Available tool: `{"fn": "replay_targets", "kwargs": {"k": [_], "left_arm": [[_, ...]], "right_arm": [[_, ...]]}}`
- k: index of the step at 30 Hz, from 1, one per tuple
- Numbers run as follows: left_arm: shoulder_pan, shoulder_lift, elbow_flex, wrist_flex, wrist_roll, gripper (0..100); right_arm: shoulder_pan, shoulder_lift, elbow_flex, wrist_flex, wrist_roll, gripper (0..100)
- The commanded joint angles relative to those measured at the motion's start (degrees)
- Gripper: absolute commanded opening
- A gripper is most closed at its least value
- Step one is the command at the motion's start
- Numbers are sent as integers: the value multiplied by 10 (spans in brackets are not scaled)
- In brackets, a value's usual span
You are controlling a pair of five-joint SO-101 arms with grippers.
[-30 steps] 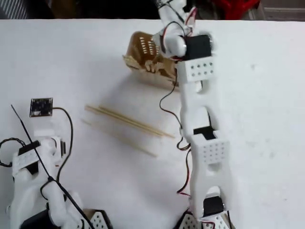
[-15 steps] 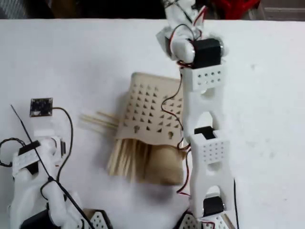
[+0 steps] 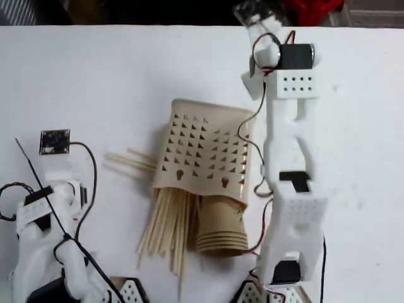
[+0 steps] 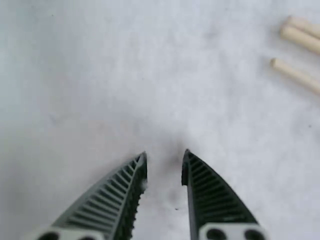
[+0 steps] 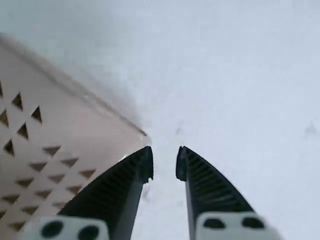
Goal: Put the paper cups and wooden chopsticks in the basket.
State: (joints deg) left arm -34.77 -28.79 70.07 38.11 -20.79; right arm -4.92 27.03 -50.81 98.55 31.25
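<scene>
A beige perforated basket [image 3: 205,151] lies tipped over mid-table, its mouth toward the front edge. A stack of paper cups [image 3: 221,230] and a fan of wooden chopsticks [image 3: 167,230] stick out of that mouth onto the table. A few loose chopsticks [image 3: 129,161] poke out from under its left side. My right gripper [image 5: 164,162] is slightly open and holds nothing, just off a corner of the basket [image 5: 45,145]; in the high view the right gripper [image 3: 251,85] is behind the basket. My left gripper [image 4: 164,162] is slightly open above bare table, with chopstick ends [image 4: 300,37] beyond it.
The left arm [image 3: 44,214] sits folded at the front left with a black cable looping beside it. The white table [image 3: 95,76] has free room at the back left and along the right side.
The basket, held up at the back a second ago, has dropped over the loose chopsticks, spilling cups and chopsticks toward the front. The right arm has let go and swung right.
</scene>
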Motion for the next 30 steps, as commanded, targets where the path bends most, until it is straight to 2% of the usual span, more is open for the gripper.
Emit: {"fn": "replay_targets", "kwargs": {"k": [1,4,8,12,14,17,22,30], "left_arm": [[-3,-4,0,-10,5,128],[-3,-4,0,-10,5,128],[-3,-4,0,-10,5,128],[-4,-4,0,-10,5,128],[-4,-4,0,-10,5,128],[-4,-4,0,-10,5,128],[-4,-4,0,-10,5,128],[-4,-4,0,-10,6,128]], "right_arm": [[-30,-220,253,-7,71,87],[-72,-417,498,-83,111,91],[-150,-688,805,-207,117,92],[-203,-914,999,-243,128,163],[-196,-1000,1054,-228,160,221],[-138,-1084,1115,-196,201,274],[-70,-1153,1211,-201,258,252],[-100,-1180,1271,-232,249,254]]}}
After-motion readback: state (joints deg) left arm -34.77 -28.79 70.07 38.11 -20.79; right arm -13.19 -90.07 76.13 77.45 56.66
